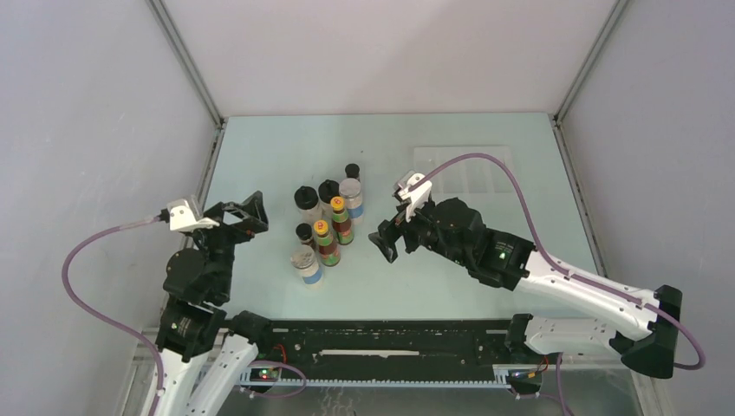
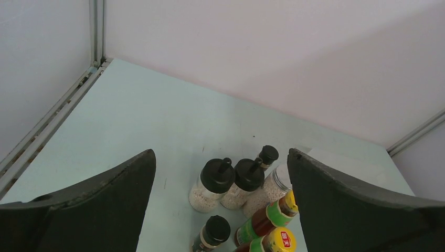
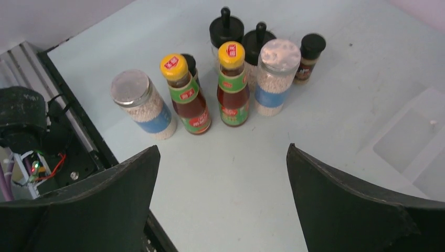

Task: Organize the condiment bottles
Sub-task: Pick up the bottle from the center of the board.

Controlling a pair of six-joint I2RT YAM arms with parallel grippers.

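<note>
The condiment bottles stand clustered left of the table's middle. Two red sauce bottles with yellow caps (image 3: 184,102) (image 3: 233,86) are in front. A grey-lidded blue-labelled jar (image 3: 141,105) stands to their left and another (image 3: 275,76) to their right. Two black-lidded pale jars (image 2: 215,178) (image 2: 246,178) stand side by side, with one tiny dark jar (image 2: 267,156) behind and one (image 2: 212,233) in front. My left gripper (image 1: 250,215) hangs open left of the cluster. My right gripper (image 1: 392,230) hangs open to its right. Nothing is between either pair of fingers.
A clear shallow tray (image 1: 464,169) lies at the back right of the pale table (image 1: 260,156). White walls with metal frame posts (image 1: 186,65) close in the sides and back. The black base rail (image 1: 390,342) runs along the near edge.
</note>
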